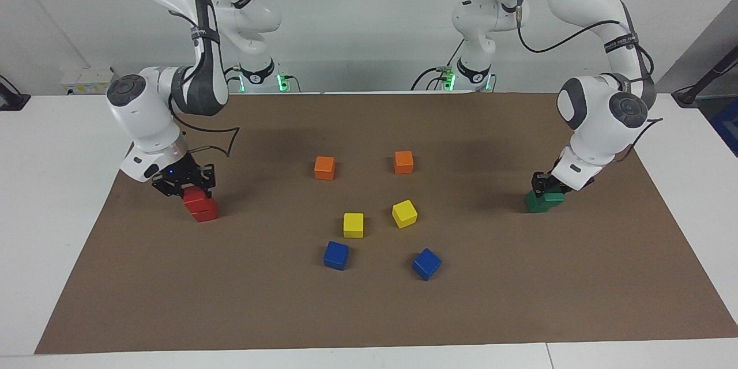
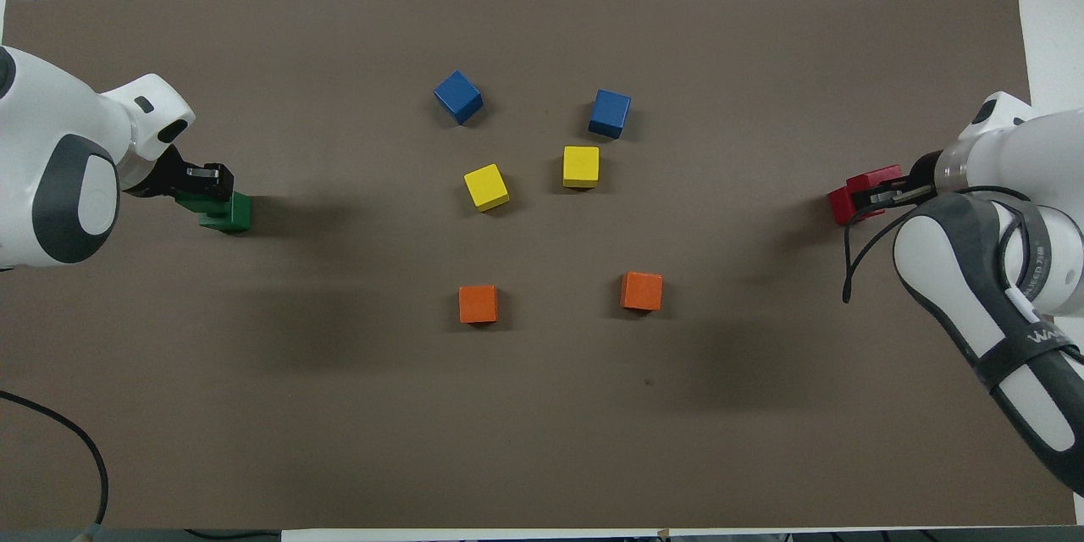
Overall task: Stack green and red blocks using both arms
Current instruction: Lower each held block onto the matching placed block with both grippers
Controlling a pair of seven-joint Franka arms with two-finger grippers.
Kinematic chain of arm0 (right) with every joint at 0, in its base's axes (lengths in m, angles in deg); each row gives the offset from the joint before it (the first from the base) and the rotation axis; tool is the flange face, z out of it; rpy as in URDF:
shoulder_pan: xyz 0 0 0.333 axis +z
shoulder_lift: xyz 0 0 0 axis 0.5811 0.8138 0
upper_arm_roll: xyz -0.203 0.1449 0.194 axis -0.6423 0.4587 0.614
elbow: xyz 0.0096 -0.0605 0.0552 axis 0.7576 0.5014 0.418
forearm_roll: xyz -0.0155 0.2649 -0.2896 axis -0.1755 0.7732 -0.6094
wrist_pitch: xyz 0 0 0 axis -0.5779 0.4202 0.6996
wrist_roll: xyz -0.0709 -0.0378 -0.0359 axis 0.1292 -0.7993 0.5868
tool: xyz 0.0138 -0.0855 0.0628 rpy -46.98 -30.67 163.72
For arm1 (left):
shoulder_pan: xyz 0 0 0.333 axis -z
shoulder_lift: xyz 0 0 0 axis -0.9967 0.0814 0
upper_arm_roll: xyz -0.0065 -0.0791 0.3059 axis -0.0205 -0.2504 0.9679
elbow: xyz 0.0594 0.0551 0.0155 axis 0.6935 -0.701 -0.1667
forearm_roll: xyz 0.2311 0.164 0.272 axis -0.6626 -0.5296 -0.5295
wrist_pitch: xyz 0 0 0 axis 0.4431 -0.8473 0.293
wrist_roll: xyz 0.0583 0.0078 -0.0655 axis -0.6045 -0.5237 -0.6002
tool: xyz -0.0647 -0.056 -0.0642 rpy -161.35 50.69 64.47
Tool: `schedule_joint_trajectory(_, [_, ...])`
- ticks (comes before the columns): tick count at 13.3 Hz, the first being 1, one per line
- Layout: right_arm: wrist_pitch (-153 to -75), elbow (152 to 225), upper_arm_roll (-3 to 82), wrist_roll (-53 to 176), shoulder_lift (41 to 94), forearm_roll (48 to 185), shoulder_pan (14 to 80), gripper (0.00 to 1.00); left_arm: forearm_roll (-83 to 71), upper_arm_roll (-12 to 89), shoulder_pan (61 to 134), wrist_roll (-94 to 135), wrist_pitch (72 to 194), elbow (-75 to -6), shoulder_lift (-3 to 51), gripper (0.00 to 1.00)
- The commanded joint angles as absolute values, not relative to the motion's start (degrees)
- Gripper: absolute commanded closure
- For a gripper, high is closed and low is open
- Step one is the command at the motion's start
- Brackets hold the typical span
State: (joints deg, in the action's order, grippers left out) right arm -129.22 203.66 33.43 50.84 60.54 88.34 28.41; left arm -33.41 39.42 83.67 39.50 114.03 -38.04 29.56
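Toward the left arm's end of the mat, my left gripper (image 1: 548,186) (image 2: 206,185) is shut on a dark green block (image 1: 553,198) (image 2: 196,202). This block sits partly over the other green block (image 1: 536,205) (image 2: 233,214), offset from it; I cannot tell whether they touch. At the right arm's end, my right gripper (image 1: 187,184) (image 2: 877,193) is shut on a red block (image 1: 195,196) (image 2: 872,180). That cube lies on the second red block (image 1: 204,211) (image 2: 838,205), shifted a little off its top.
In the middle of the brown mat (image 1: 519,300) stand two orange cubes (image 1: 324,168) (image 1: 403,162), two yellow cubes (image 1: 353,225) (image 1: 405,213) and two blue cubes (image 1: 336,255) (image 1: 426,264). White table surrounds the mat.
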Motion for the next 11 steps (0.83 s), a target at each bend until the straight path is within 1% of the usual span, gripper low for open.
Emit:
schedule_joint_trajectory(1, [-128.53, 204.88, 34.00, 51.87, 59.07, 89.33, 27.62, 1.00, -32.24, 39.01, 82.52, 41.43, 115.94, -41.53, 26.86, 1.00])
schedule_joint_trajectory(7, [-126.33, 205.06, 33.91, 53.99, 59.07, 89.24, 27.45, 1.00, -32.24, 39.01, 81.81, 42.84, 117.17, -43.11, 26.42, 1.00])
schedule_joint_trajectory(11, [-126.41, 205.06, 33.91, 53.99, 59.24, 88.54, 26.48, 1.00, -32.15, 39.01, 81.81, 42.84, 117.61, -43.82, 26.42, 1.00])
